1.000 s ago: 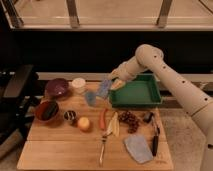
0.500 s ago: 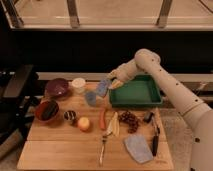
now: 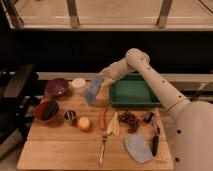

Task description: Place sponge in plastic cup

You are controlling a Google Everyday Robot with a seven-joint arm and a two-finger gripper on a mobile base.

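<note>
Okay, so the gripper [image 3: 100,79] is up at the back of the worktop [image 3: 55,152], just left of the green tray [image 3: 132,95], with the white arm [image 3: 150,75] reaching in from the right. Jaws are pinched shut on the sponge [image 3: 95,84], which hangs from them at a tilt, its low end right at the mouth of the cup [image 3: 91,98]. Can't tell if it's dipped inside the rim or only touching it, since the two bluish things run together there. The cup stands upright on the wood, between the white tub [image 3: 78,83] and the tray.

Rest of the stuff: a purple bowl [image 3: 56,88] sits back left, beside the tub. In front of it is a red-brown bowl [image 3: 46,110] with something dark inside, and a small dark can [image 3: 70,116] is next to that. Then there's an orange fruit [image 3: 84,123].

The carrot [image 3: 103,119] and banana [image 3: 114,124] lie side by side near the middle, with grapes [image 3: 129,119] just to their right. A fork [image 3: 102,146] lies toward the front edge below the banana. A grey-blue pad [image 3: 138,148] is front right, and a dark-handled tool [image 3: 155,142] lies just beside it, near the right edge.
</note>
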